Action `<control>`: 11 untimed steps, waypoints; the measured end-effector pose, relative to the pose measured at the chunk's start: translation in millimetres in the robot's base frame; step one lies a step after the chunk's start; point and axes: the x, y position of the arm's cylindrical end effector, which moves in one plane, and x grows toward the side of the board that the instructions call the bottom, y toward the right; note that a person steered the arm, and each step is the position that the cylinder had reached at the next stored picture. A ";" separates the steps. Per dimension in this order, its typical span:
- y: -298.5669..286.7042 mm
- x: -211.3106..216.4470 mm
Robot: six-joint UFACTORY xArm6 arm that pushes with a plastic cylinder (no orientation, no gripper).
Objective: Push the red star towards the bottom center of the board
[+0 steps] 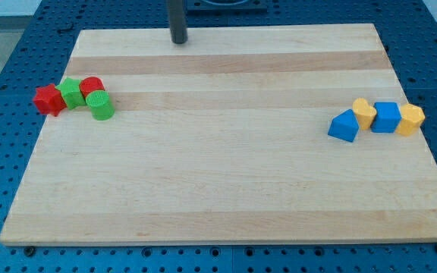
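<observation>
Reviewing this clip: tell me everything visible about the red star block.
The red star is a small, matte, plastic-looking block with a lobed outline, lying flat near the board's left edge. It is the leftmost piece of a tight cluster and appears to touch the green star-like block on its right; a red cylinder and green cylinder lie beyond. My tip is far off, near the view's top centre.
</observation>
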 end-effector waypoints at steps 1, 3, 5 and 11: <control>-33.5 0.0; -107.0 12.1; -170.9 46.9; -194.9 133.3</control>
